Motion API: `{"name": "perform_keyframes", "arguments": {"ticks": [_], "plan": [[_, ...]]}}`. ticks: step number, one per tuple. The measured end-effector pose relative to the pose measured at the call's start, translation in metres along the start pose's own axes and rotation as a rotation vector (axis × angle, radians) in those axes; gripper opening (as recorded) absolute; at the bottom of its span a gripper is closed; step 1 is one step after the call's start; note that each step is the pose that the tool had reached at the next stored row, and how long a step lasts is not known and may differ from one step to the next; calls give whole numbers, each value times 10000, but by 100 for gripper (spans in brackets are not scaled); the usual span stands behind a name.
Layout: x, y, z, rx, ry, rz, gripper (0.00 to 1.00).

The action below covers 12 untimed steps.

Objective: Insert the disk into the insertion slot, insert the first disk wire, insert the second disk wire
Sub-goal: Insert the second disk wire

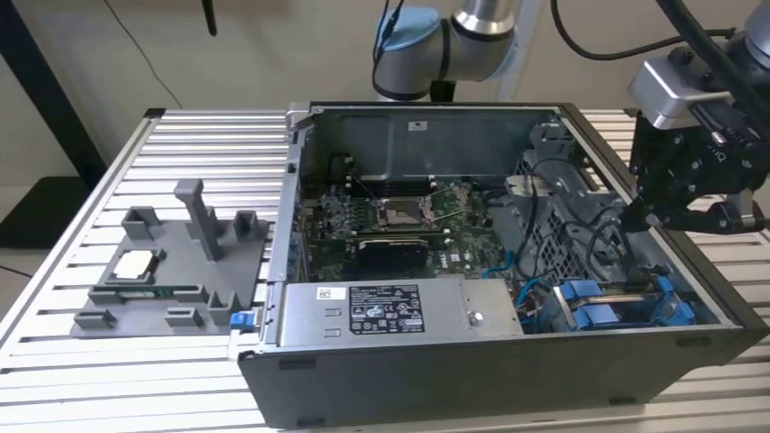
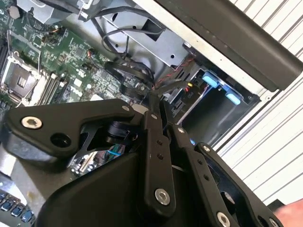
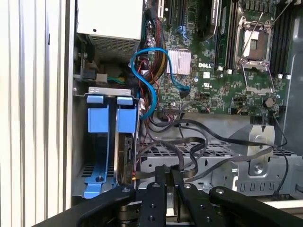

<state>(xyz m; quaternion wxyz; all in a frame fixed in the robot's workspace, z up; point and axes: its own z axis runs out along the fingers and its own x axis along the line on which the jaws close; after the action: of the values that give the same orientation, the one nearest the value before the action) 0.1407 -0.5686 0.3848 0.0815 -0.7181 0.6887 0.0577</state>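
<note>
I hold the gripper [image 1: 673,212] above the open computer case [image 1: 421,117], at about 3 o'clock of the motherboard [image 1: 403,221] in the exterior view, just over the drive bay area. In both wrist views the fingers [image 3: 163,182] lie nearly together with only a small gap, and something thin is most likely pinched between them, so I read the gripper as closed on an object, probably a cable. The disk [image 3: 125,153] already stands on edge in its bay at about 8 o'clock in the first wrist view, seated between blue carrier rails [image 3: 98,120]; I judge the insertion step as done because the drive sits deep inside the cage rather than resting on the bench. I count two blue carriers side by side in that view, and one drive body visible in the nearer of them. One blue data cable [image 3: 147,78] loops from the board toward the bay, and several black cables [image 3: 203,142] lie loose across the metal cage [image 3: 227,161], presumably left slack so a connector can reach the drive's rear edge. I cannot tell whether any wire is plugged in. One grey power-supply box [image 1: 391,311] sits at 6 o'clock of the case, and one grey fixture tray [image 1: 162,266] rests at 9 o'clock on the slatted table [image 1: 72,361].
</note>
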Motion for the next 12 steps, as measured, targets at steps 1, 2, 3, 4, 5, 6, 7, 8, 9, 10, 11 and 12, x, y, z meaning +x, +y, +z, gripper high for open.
{"name": "perform_keyframes", "arguments": {"ticks": [1,2,3,4,5,6,7,8,9,10,11,12], "plan": [[1,5,0,3,0,-1,16],[1,7,-1,5,1,-2,16],[1,7,-1,6,1,-3,16],[1,7,-1,5,0,-3,16],[1,10,-1,6,1,-2,16],[1,11,-1,6,0,-2,16],[0,12,-1,6,1,-2,16],[1,12,-1,6,0,-2,16],[1,12,-1,6,0,-2,16],[0,12,-1,6,0,-2,16],[1,13,-1,6,1,-2,16],[1,13,-1,6,1,-2,16]]}}
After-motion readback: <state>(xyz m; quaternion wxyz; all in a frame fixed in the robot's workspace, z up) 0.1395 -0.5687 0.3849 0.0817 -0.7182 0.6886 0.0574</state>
